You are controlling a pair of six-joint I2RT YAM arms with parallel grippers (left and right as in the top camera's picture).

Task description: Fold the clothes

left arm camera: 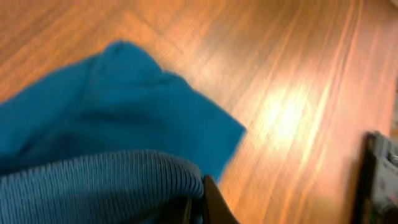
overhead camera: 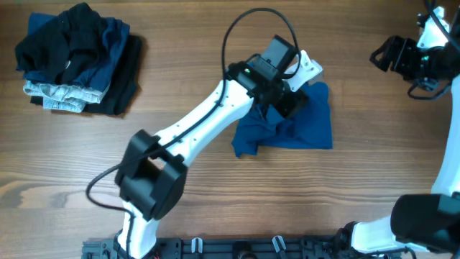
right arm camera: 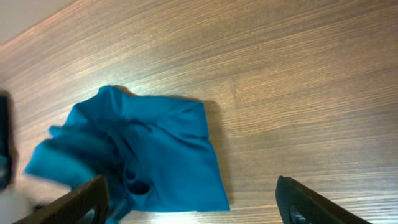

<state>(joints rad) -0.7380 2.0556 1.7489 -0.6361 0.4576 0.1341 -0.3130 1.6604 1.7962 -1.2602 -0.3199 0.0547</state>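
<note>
Garment pinched at my left gripper, right one spread wide

My left gripper (overhead camera: 285,101) sits on the upper edge of the blue garment (overhead camera: 291,124), which lies right of centre on the wooden table (overhead camera: 345,194). Through my left wrist camera, a ribbed band of the fabric bulges over my dark fingers (left arm camera: 212,204), which stand close together with the cloth caught between them. Smoother teal cloth spreads behind it, ending in a loose corner on the wood.

From overhead the garment is a crumpled, roughly square heap. Its right side lies fairly flat, its left side is bunched into folds, and one point trails toward the lower left.

My right gripper (overhead camera: 381,55) hangs at the far right edge of the table, well apart from the garment. Its jaws are spread wide with nothing between them.

A pile of clothes (overhead camera: 72,61) in black, navy and grey rests at the far left corner.
</note>
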